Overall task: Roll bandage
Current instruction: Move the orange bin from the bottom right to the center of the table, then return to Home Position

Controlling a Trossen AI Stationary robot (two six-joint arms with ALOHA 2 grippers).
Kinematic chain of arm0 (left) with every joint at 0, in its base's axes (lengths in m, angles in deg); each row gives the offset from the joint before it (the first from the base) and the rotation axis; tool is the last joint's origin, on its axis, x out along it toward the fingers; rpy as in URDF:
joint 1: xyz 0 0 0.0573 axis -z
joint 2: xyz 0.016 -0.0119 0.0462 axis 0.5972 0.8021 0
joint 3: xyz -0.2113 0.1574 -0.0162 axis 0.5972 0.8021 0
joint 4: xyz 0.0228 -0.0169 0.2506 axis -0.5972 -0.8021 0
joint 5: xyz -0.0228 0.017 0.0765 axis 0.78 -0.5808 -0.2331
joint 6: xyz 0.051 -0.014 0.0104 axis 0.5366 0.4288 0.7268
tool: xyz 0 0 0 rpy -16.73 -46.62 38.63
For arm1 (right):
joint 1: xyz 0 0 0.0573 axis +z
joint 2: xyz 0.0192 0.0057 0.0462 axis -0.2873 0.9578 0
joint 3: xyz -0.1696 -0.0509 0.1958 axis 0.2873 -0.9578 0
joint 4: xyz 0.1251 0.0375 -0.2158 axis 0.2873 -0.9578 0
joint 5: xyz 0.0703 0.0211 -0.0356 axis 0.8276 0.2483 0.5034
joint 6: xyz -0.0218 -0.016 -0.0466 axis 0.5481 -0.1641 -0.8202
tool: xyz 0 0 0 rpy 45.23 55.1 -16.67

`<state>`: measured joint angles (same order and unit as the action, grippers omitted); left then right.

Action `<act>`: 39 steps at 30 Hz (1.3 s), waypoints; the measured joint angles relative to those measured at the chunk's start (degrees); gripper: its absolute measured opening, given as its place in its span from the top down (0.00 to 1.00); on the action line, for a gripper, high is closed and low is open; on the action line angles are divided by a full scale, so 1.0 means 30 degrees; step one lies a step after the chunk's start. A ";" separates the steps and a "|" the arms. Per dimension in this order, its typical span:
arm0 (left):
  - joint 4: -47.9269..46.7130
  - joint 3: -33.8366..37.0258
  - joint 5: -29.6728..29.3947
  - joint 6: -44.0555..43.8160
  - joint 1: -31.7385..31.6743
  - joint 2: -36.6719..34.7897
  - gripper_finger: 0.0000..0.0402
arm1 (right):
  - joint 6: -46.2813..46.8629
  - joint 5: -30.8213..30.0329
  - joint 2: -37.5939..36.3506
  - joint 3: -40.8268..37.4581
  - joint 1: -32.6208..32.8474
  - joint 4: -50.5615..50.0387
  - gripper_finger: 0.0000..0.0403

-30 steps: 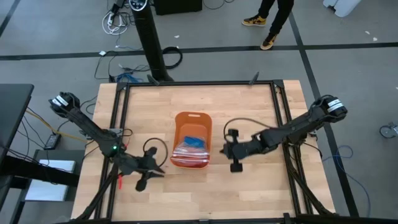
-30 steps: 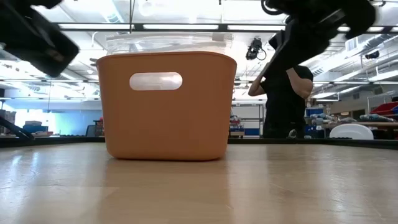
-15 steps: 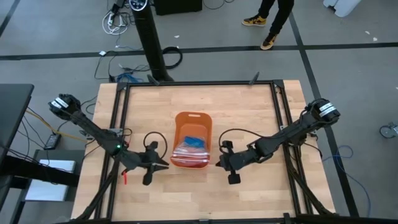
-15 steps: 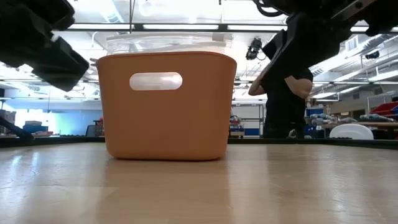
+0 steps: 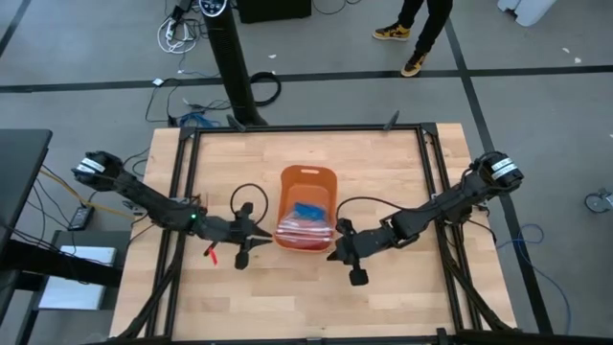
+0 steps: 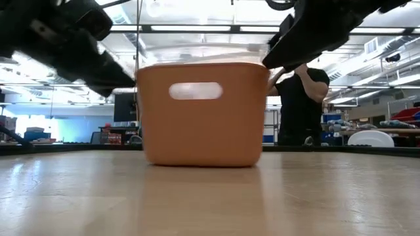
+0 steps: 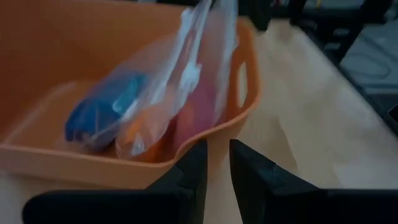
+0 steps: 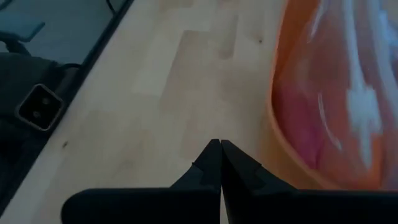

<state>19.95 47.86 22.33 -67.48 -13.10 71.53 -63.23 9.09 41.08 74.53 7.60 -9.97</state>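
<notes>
The bright blue bandage [image 5: 306, 209] [image 7: 102, 112] lies inside a clear plastic bag [image 5: 305, 230] [image 7: 180, 81], which rests in the orange tray [image 5: 285, 196] [image 6: 200, 131] at the table's middle. My left gripper [image 5: 268, 233] [image 7: 216, 149] is at the tray's near left corner, its fingers a narrow gap apart with nothing between them. My right gripper [image 5: 332, 252] [image 8: 216, 146] is shut, just off the tray's near right corner and above the bare wood. My left gripper meets the tray's outer wall at the near left corner [image 7: 214, 134] with its fingertips [image 7: 198, 152], just under the rim. It comes nearly level from the table's left, pointing slightly down. The tray stands flat on the table.
A black frame [image 5: 182, 192] runs around the wooden table top. There is bare wood on both sides of the tray and in front of it. A person [image 6: 302, 105] stands beyond the far edge.
My left gripper has swung toward the table's right, up to the tray's near left corner. The tray has slid a little toward the right edge, still upright. My right gripper has come toward the near edge and the tray, tipping up, and stays shut.
</notes>
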 joint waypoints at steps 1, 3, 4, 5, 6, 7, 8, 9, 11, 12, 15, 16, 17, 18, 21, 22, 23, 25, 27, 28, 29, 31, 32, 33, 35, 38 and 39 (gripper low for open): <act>0.0669 0.0000 0.0389 0.0222 -0.0313 0.0210 0.82 | -0.0067 -0.0121 0.0000 0.0000 -0.0118 -0.0003 1.00; 0.1844 0.0000 0.0956 0.0673 -0.0762 0.0549 0.82 | -0.0145 -0.0819 0.0000 0.0000 -0.0337 0.0009 1.00; 0.2257 0.0000 0.1289 0.0816 -0.0949 0.0621 0.82 | -0.0133 -0.1311 0.0000 0.0000 -0.0449 -0.0068 1.00; 0.2451 -0.0007 0.1449 0.1020 -0.1030 0.0634 0.82 | -0.0064 -0.1730 0.0000 0.0000 -0.0580 -0.0172 1.00; 0.2474 -0.0007 0.1574 0.1082 -0.1052 0.0634 0.82 | -0.0003 -0.2352 0.0000 0.0000 -0.0692 -0.0357 1.00; 0.2465 -0.0007 0.1654 0.1107 -0.1072 0.0630 0.82 | 0.0055 -0.2901 0.0000 0.0000 -0.0783 -0.0584 1.00; 0.2359 -0.0007 0.1686 0.1114 -0.1076 0.0541 0.82 | 0.0100 -0.3292 0.0000 0.0000 -0.0859 -0.0788 1.00; 0.2216 0.0000 0.1682 0.1110 -0.1076 0.0333 0.82 | 0.0099 -0.3544 -0.0027 0.0000 -0.0912 -0.1032 1.00; 0.2218 -0.0007 0.1731 0.1114 -0.1084 -0.0068 0.82 | -0.0044 -0.3639 -0.0179 0.0000 -0.0960 -0.1332 1.00; 0.2088 -0.0007 0.1788 0.1171 -0.1084 -0.0288 0.82 | -0.0295 -0.3626 -0.0370 0.0000 -0.0876 -0.1351 1.00; 0.1403 -0.0012 0.2006 0.2059 -0.1084 -0.1450 0.82 | -0.1671 -0.3565 -0.1512 0.0000 -0.0446 -0.1414 1.00; 0.0961 -0.0141 0.2013 0.2336 -0.1095 -0.1929 0.82 | -0.2148 -0.3540 -0.2041 0.0000 -0.0305 -0.1750 1.00; 0.0330 -0.0280 0.2038 0.2676 -0.1113 -0.2482 0.82 | -0.2551 -0.3517 -0.2643 0.0000 -0.0207 -0.2316 1.00; -0.0429 -0.0344 0.2033 0.3045 -0.1113 -0.3132 0.82 | -0.2920 -0.3498 -0.3263 -0.0004 -0.0152 -0.2741 1.00; -0.2973 -0.0506 0.2000 0.3979 -0.1113 -0.5563 0.82 | -0.4155 -0.2973 -0.5667 -0.1186 -0.0295 -0.2436 1.00; -0.3912 -0.0510 0.1959 0.4228 -0.1136 -0.6505 0.82 | -0.4598 -0.2290 -0.6433 -0.1934 -0.0613 -0.1728 1.00; -0.4864 -0.0507 0.1970 0.4639 -0.1239 -0.7368 0.82 | -0.5006 -0.1613 -0.7187 -0.2782 -0.1049 -0.0861 1.00; -0.5234 -0.0270 0.2056 0.5536 -0.1840 -0.8744 0.82 | -0.5684 -0.0194 -0.8729 -0.4773 -0.2442 0.1129 1.00; -0.5330 0.0135 0.2896 0.6219 -0.2875 -1.0067 0.82 | -0.5960 0.1479 -0.9816 -0.6331 -0.4238 0.3191 1.00; -0.5336 0.0251 0.3659 0.6492 -0.3527 -1.0594 0.82 | -0.6024 0.2456 -1.0308 -0.7005 -0.5114 0.3805 1.00; -0.5278 0.0331 0.4533 0.6578 -0.4263 -1.1033 0.82 | -0.6160 0.3456 -1.0793 -0.7558 -0.5977 0.4188 1.00; -0.5758 0.0619 0.6268 0.6526 -0.5811 -1.1916 0.82 | -0.6520 0.4914 -1.1639 -0.8305 -0.7462 0.4794 1.00; -0.6160 0.0790 0.6913 0.6468 -0.6521 -1.2176 0.82 | -0.6681 0.5400 -1.2271 -0.8656 -0.8066 0.4851 1.00; -0.6275 0.0913 0.7373 0.6410 -0.7194 -1.2325 0.82 | -0.6840 0.5758 -1.2950 -0.8992 -0.8578 0.4850 1.00; -0.6831 0.1203 0.8076 0.6171 -0.8367 -1.2800 0.82 | -0.7021 0.6168 -1.4407 -0.9629 -0.9362 0.4912 1.00; -0.7393 0.1444 0.8892 0.6041 -0.9459 -1.3643 0.82 | -0.7003 0.6549 -1.7235 -1.0822 -1.0182 0.4550 1.00; -0.7834 0.1635 0.8892 0.6010 -0.9606 -1.4270 0.82 | -0.6882 0.6542 -1.8235 -1.1244 -1.0322 0.4510 1.00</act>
<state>-3.55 52.77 49.01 -49.45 -41.92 28.72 -83.87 28.71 -13.63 40.79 -23.37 3.57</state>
